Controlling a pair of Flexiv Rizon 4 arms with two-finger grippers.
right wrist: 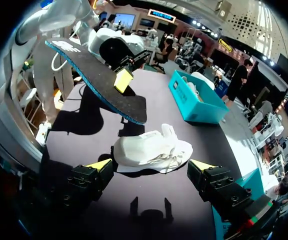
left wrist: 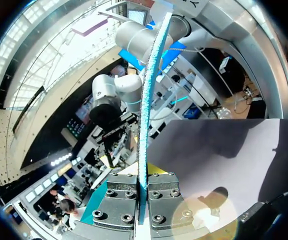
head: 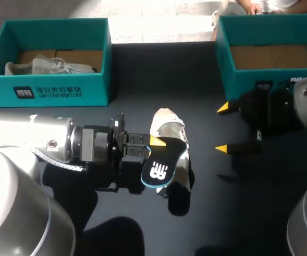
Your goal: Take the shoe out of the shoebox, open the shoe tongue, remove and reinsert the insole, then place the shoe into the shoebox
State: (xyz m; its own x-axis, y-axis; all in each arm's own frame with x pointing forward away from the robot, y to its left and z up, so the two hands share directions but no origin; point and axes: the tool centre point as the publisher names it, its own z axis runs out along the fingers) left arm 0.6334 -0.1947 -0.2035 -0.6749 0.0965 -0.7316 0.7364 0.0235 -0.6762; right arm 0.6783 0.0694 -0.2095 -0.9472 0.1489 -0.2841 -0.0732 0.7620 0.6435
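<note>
Fingers of the left gripper pinch the insole, lifted clear of the white shoe at mid-table. The right gripper, spread wide beside it, should probably steady the shoe while the insole feeds in toe-first. The empty shoebox sits at the far right corner.

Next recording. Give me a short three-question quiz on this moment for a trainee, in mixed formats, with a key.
1. True or false: the insole lies inside the shoe.
2. What is the left gripper shut on? A) the insole B) the shoe C) nothing
3. Fill in: the right gripper is ____ and holds nothing.
Key: 1 false; 2 A; 3 open.
</note>
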